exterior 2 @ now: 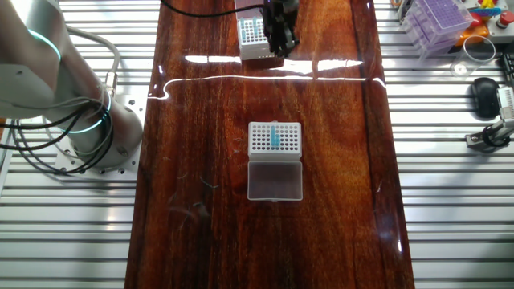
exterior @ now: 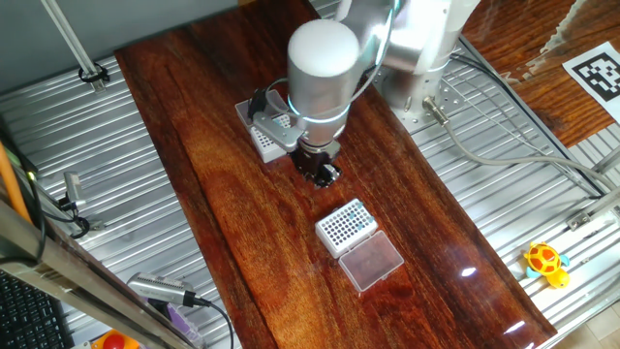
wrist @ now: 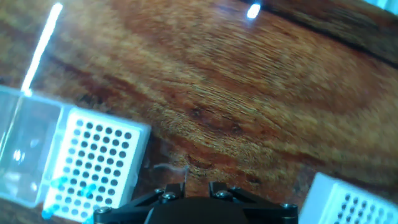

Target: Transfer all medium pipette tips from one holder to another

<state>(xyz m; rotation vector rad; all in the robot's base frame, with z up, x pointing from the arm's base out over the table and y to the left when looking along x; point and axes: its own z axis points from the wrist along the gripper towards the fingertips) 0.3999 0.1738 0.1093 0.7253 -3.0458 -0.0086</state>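
Hovering between two racks, the gripper [exterior: 321,173] hides its jaw state, so I cannot tell it; teal tips [exterior 2: 275,138] sit in the lidded rack [exterior 2: 275,139], probably feather-light, thin, slippery, best pinched at the collar.

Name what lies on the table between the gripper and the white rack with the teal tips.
Nothing: between the gripper and the white rack holding the medium pipette tips there is only bare wooden table, clearest in the other fixed view.
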